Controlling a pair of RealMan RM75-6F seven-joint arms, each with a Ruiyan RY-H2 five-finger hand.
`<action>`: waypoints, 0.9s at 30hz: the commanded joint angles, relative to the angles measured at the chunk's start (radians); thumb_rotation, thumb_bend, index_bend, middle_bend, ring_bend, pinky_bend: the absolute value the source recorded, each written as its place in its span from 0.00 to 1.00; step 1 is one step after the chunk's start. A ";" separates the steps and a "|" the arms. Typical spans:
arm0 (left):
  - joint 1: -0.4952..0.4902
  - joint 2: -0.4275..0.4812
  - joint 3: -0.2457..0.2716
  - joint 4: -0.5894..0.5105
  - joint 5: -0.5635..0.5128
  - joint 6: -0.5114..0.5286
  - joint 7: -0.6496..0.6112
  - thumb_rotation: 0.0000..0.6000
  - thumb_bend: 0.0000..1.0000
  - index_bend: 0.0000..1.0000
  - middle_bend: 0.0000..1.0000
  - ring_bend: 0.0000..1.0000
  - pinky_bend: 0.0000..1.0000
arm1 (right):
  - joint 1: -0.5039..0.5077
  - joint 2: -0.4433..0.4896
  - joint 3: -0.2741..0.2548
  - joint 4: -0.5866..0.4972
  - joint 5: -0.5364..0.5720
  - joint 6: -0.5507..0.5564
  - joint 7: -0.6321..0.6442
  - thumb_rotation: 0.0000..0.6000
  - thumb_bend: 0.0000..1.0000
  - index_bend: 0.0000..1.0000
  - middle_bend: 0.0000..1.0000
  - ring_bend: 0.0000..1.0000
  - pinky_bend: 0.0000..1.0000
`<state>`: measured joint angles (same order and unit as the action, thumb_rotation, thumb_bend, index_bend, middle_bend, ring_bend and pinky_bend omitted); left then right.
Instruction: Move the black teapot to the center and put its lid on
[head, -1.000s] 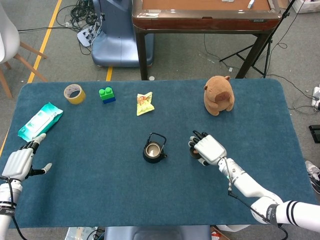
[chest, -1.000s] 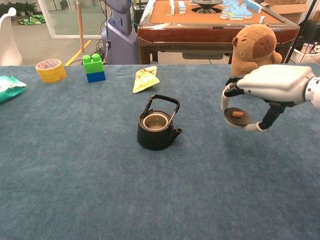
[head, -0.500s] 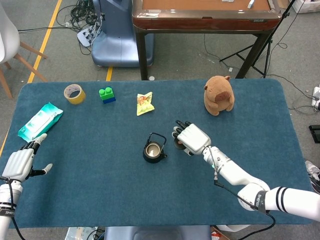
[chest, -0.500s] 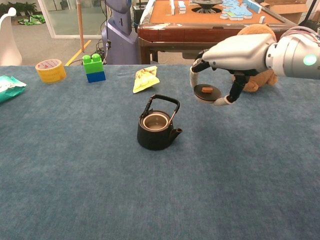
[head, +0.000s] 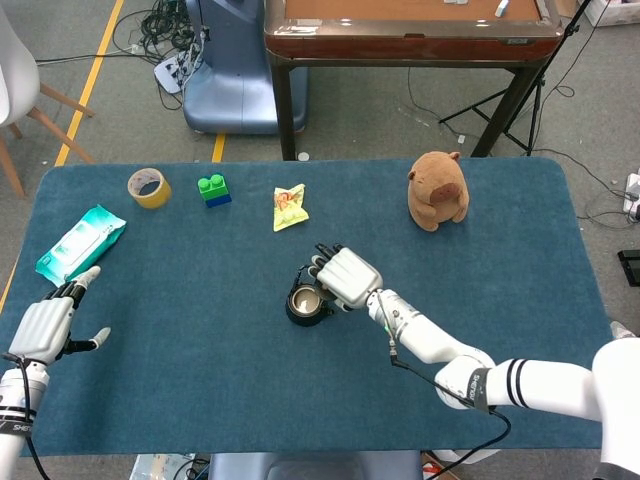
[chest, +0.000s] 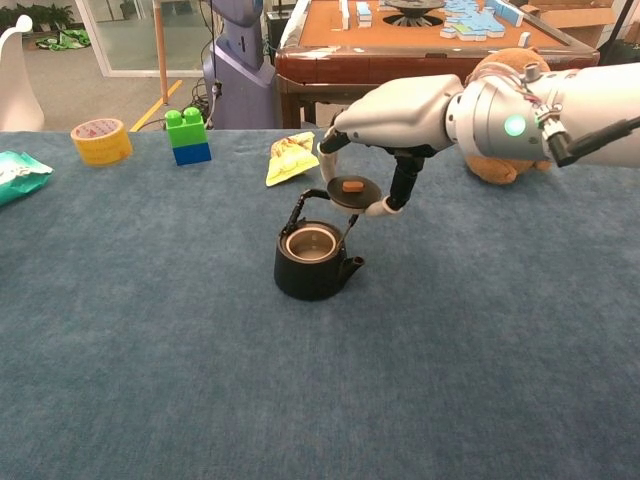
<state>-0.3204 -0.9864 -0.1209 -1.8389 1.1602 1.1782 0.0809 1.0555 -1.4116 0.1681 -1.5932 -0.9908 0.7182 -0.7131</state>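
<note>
A small black cast-iron teapot (chest: 314, 262) with an upright hoop handle is being shown standing near the middle of the blue felt-covered counter (chest: 150, 350), its round mouth uncovered and its spout turned toward the near right. The flat round black lid (chest: 352, 191) with a small brown knob is being held in the fingers of the right hand (chest: 385, 115), which is being carried palm-down above the teapot; in the chest view the lid is being kept level, just above and slightly to the right of the handle's top, apart from the open mouth. In the head view the right hand (head: 345, 277) is being seen covering the right part of the teapot (head: 305, 303), and the lid itself is being hidden there. The left hand (head: 42, 329) is being held in the air by the near left corner of the counter, holding nothing, with its fingers stretched out and spread. Along the far edge, a roll of yellow tape (head: 148, 187), a green and blue toy brick (head: 212, 189) and a crumpled yellow snack packet (head: 289, 207) are being shown lying in a row from left to right, well apart from the teapot. A brown plush capybara (head: 438, 190) is being shown sitting toward the far right corner, and a teal packet of wet wipes (head: 80, 242) is lying by the left edge.
</note>
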 joint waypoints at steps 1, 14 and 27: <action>0.000 0.001 0.000 -0.002 0.001 0.000 0.002 1.00 0.25 0.08 0.12 0.14 0.17 | 0.034 -0.024 -0.005 0.015 0.034 -0.002 -0.030 1.00 0.32 0.37 0.23 0.09 0.24; 0.007 0.005 0.006 -0.013 0.012 0.013 0.004 1.00 0.25 0.08 0.12 0.14 0.17 | 0.138 -0.092 -0.032 0.064 0.141 0.013 -0.094 1.00 0.32 0.37 0.23 0.08 0.24; 0.012 0.005 0.011 -0.008 0.020 0.012 -0.004 1.00 0.25 0.08 0.12 0.14 0.17 | 0.182 -0.149 -0.087 0.116 0.168 0.017 -0.109 1.00 0.32 0.37 0.23 0.09 0.24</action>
<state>-0.3087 -0.9810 -0.1095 -1.8470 1.1800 1.1898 0.0764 1.2350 -1.5575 0.0842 -1.4799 -0.8243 0.7343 -0.8209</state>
